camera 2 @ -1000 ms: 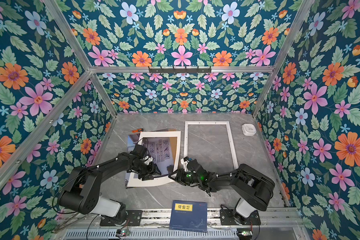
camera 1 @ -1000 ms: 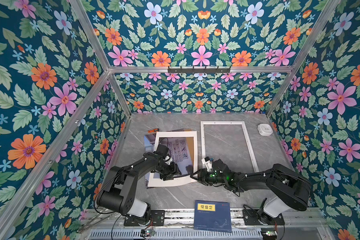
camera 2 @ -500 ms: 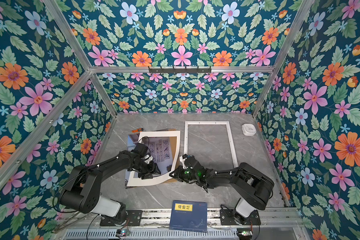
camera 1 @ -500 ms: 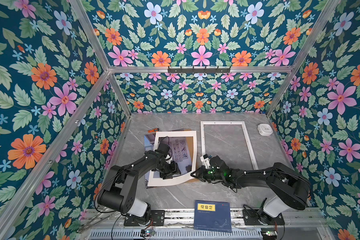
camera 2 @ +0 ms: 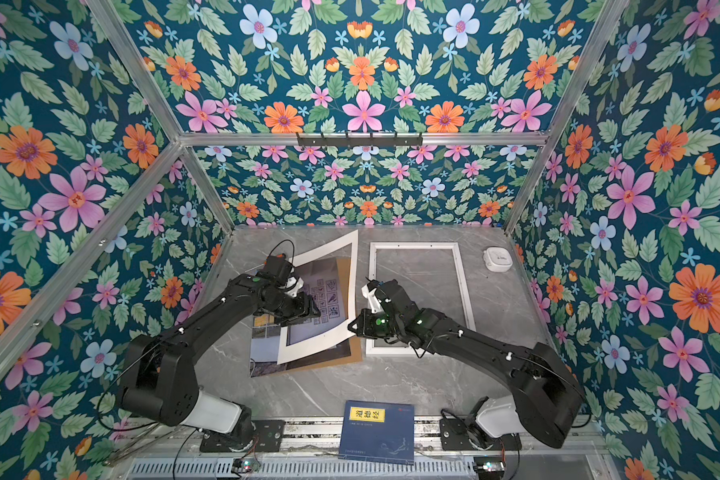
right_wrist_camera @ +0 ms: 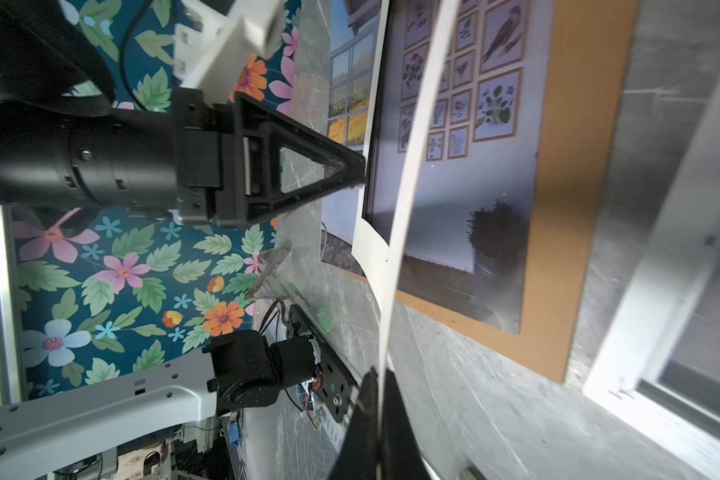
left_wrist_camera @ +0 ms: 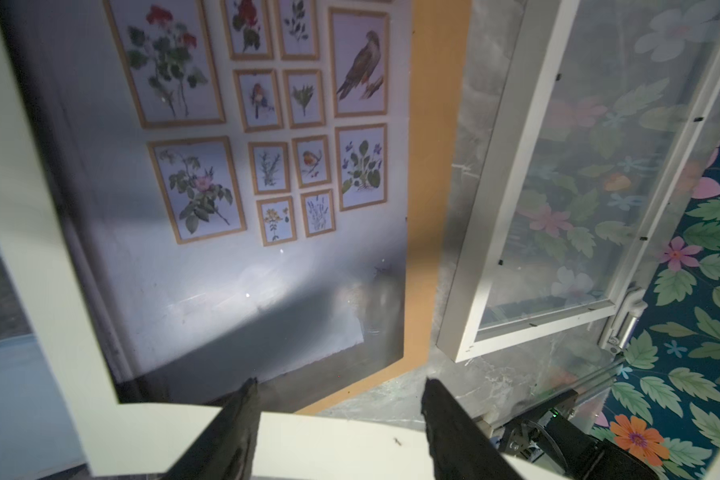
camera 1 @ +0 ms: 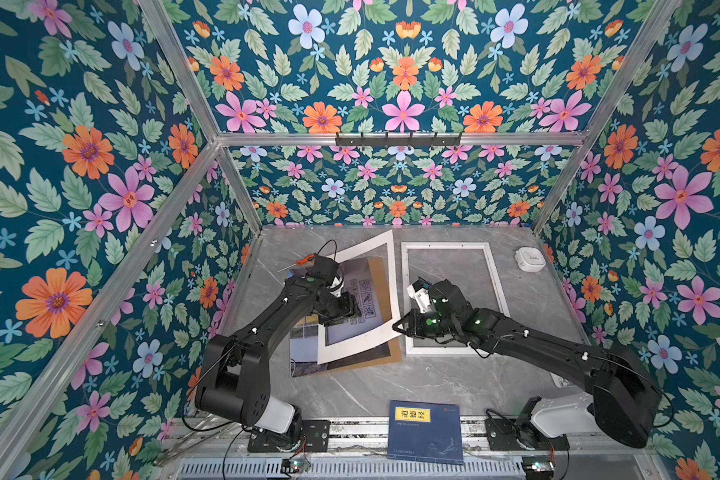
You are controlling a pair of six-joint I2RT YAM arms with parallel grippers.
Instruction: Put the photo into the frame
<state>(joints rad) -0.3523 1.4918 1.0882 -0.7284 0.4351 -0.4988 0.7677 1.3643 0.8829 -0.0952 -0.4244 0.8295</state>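
Right gripper is clamped on the near right corner of the white mat. That corner is lifted, and the mat is bowed and tilted off the stack. Left gripper has its jaws moderately apart and holds nothing. It sits over the mat's window, above the photo. The photo lies flat on the brown backing board on the surface, partly under the mat and just left of the frame, not in it. The frame lies flat with nothing inside but its glass.
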